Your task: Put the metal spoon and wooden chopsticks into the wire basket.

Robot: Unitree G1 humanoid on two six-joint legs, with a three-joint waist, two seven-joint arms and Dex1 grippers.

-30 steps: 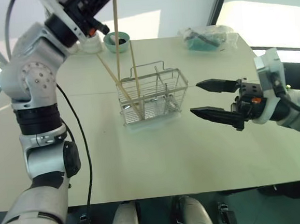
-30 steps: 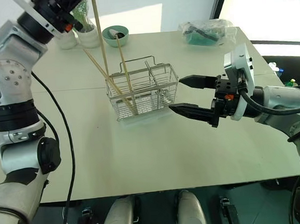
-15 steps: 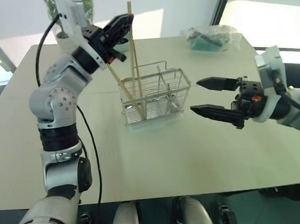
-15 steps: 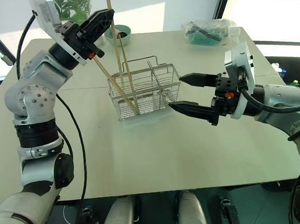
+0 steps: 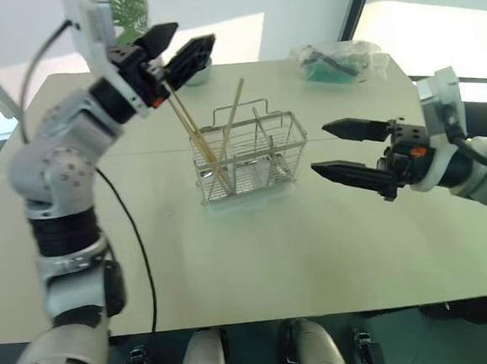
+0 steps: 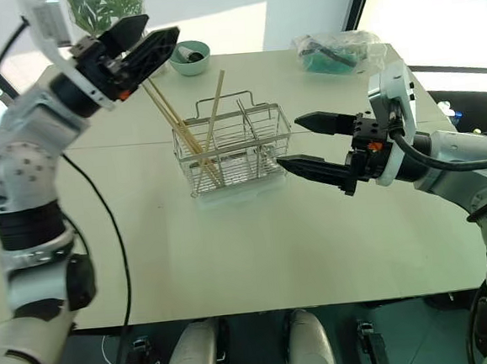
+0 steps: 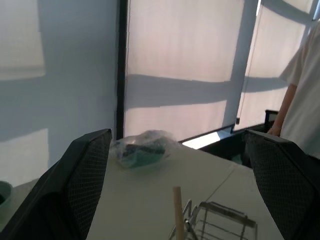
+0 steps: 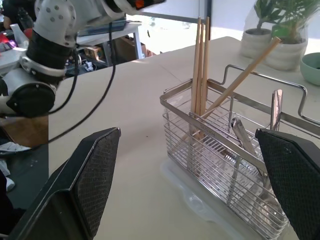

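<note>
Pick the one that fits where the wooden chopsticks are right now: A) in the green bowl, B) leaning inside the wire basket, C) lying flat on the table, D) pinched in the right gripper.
B: the wooden chopsticks lean inside the wire basket, their lower ends in its left compartment, and both the left gripper and the right gripper are open and empty.

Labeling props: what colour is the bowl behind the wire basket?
Pale green bowl, clearest in the right eye view, beyond the wire basket.

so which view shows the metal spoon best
The right wrist view: the metal spoon stands handle-up inside the wire basket, close and plain. In the eye views it is a small shape behind the mesh. The left wrist view catches just the basket's top edge.
</note>
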